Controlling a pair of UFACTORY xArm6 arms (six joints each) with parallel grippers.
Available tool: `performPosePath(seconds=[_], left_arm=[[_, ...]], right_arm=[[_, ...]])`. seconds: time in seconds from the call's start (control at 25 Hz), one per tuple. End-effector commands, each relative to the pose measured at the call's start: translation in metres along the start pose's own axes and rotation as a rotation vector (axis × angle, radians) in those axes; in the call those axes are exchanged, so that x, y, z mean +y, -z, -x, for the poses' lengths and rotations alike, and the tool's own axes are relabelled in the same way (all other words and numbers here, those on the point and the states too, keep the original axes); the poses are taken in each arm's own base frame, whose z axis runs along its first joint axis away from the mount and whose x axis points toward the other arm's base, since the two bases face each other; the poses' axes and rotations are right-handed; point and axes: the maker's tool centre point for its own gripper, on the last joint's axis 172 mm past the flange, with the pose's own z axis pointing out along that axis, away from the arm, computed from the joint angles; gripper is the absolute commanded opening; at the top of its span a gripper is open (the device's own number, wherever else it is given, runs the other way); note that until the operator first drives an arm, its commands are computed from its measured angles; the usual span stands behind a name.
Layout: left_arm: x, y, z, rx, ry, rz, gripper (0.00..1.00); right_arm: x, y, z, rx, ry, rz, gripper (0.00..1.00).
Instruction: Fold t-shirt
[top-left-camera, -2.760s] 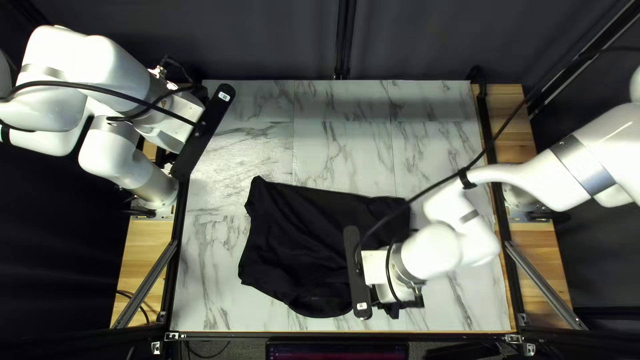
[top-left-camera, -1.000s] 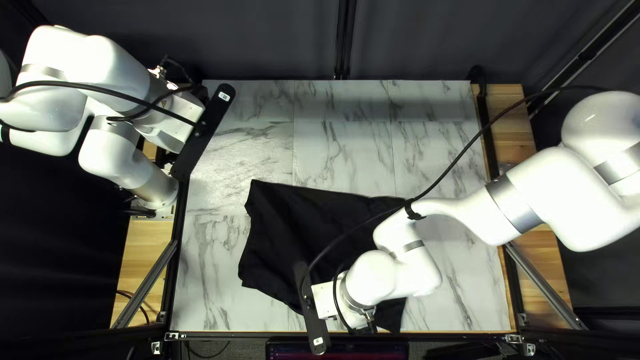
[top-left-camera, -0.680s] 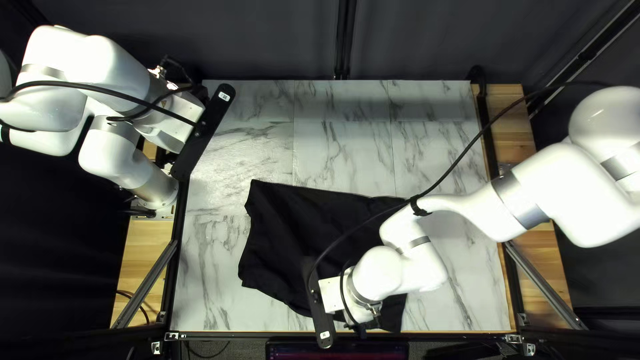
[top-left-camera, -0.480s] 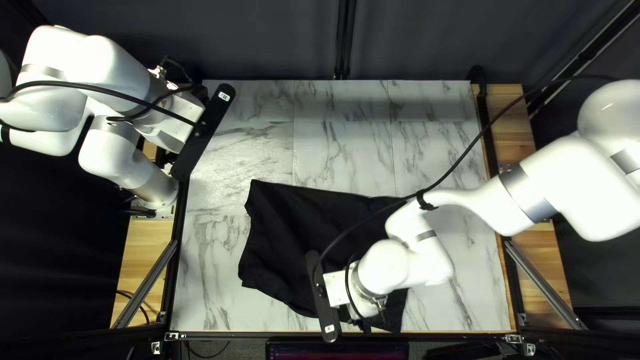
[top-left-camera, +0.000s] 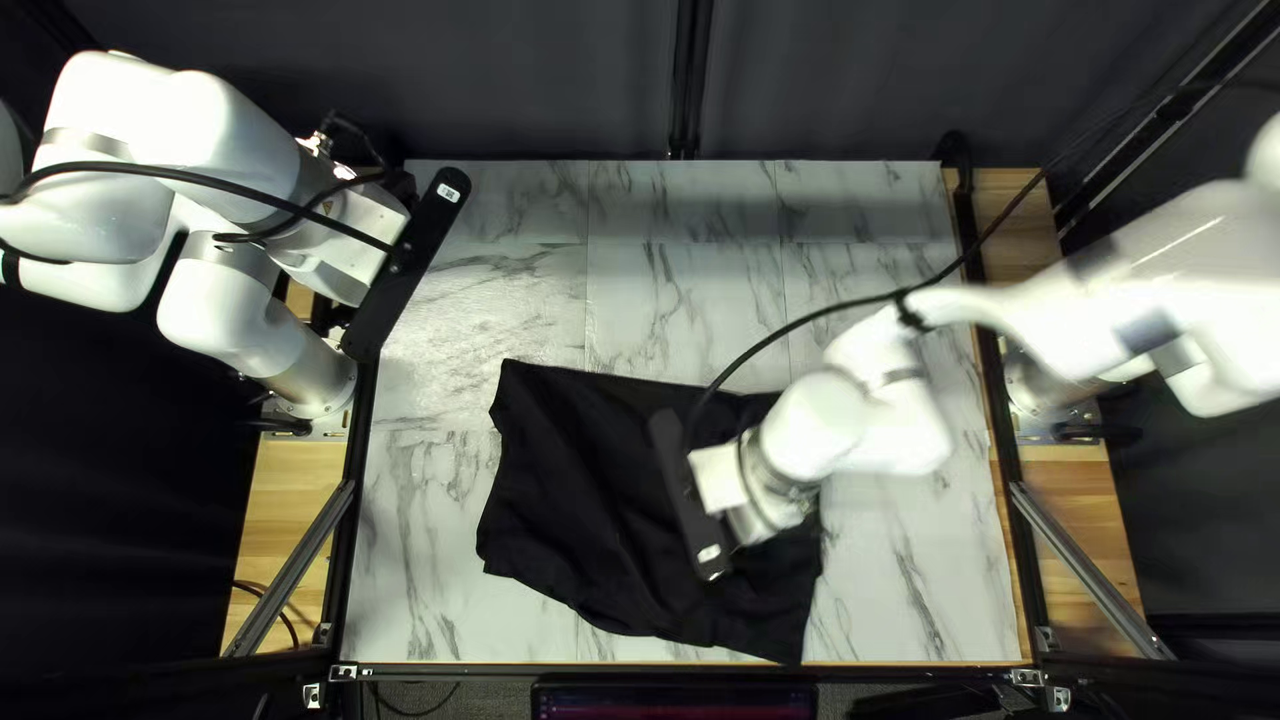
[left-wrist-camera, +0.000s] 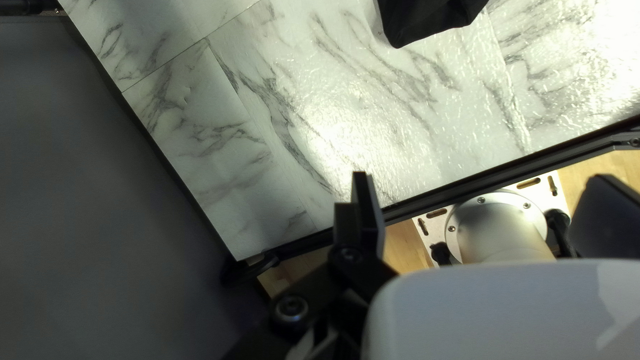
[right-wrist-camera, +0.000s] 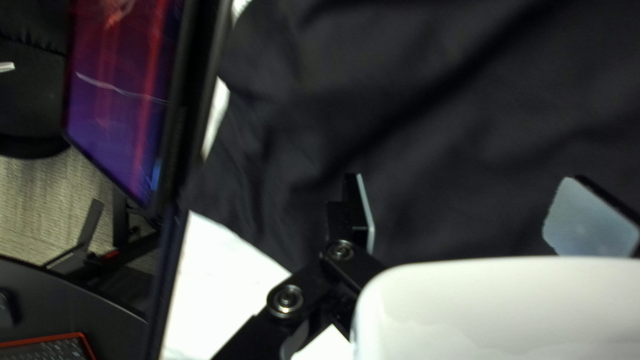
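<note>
T-shirt (top-left-camera: 574, 507) near monitor (top-left-camera: 674, 702), partly under right arm (top-left-camera: 880, 427); left pincer (top-left-camera: 407, 264), right pincer (top-left-camera: 690, 494) spread.

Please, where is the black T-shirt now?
In the top left view, the black T-shirt lies on the near side of the table, beneath my right gripper.

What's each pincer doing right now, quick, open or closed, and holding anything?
Left pincer: open, holding nothing.
Right pincer: open over the black shirt, not gripping it.
</note>
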Motion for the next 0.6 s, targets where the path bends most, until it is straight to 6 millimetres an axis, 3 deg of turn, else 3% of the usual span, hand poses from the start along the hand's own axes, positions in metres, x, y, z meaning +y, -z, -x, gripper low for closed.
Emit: performPosePath(seconds=[0.04,0.36,0.6], left_arm=[[0.000,0.000,0.000,0.000,0.000,0.000,1.00],[0.000,0.000,0.000,0.000,0.000,0.000,1.00],[0.000,0.000,0.000,0.000,0.000,0.000,1.00]], right_arm=[[0.017,0.014,0.035,-0.021,0.022,0.009,1.00],[0.017,0.014,0.035,-0.021,0.022,0.009,1.00],[0.043,0.012,0.092,-0.087,0.107,-0.029,1.00]])
